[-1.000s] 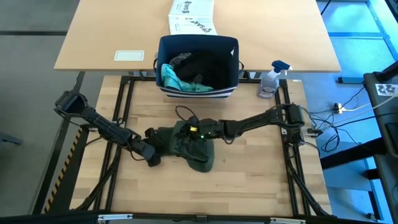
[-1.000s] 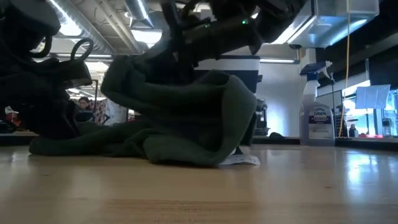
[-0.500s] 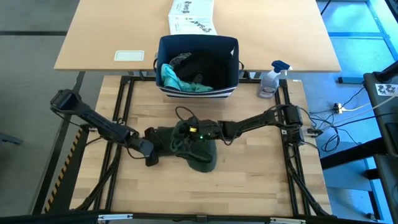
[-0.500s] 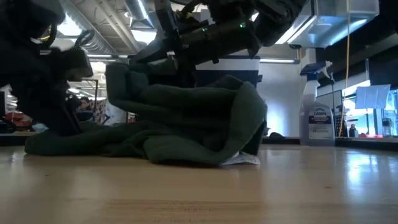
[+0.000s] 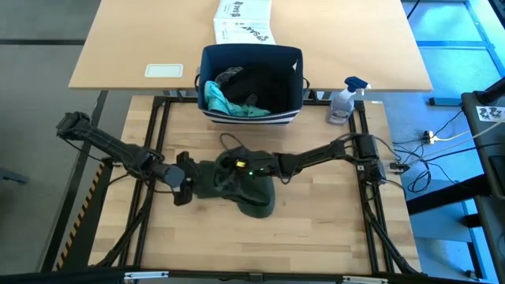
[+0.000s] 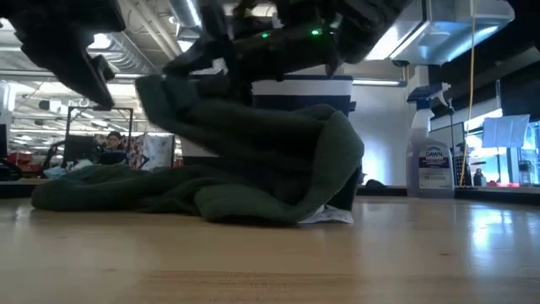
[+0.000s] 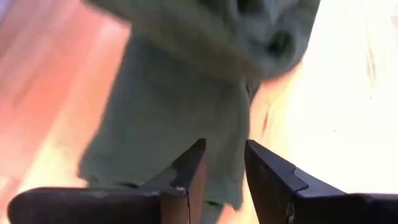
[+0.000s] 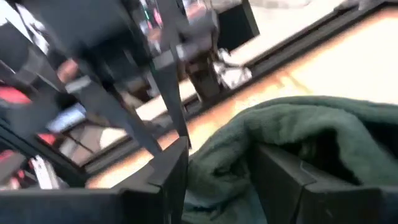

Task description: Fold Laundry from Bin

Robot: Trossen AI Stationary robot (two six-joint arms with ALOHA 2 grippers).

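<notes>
Right end effector (image 5: 223, 167) sits over the olive-green garment (image 5: 246, 189) mid-tabletop, its fingers parted around a raised fold.

Left end effector (image 5: 178, 177) is at the garment's left edge; its fingers (image 7: 186, 177) stand slightly apart with nothing between them, the cloth lying just beyond. By my reading the fold is at an early stage: the olive piece is out on the tabletop (image 5: 316, 229) but bunched, one flap lifted over the rest. Behind it the bin (image 5: 293, 87) holds more laundry, a teal piece (image 5: 225, 102) and dark cloth (image 5: 256, 83), so most of the job remains.
</notes>
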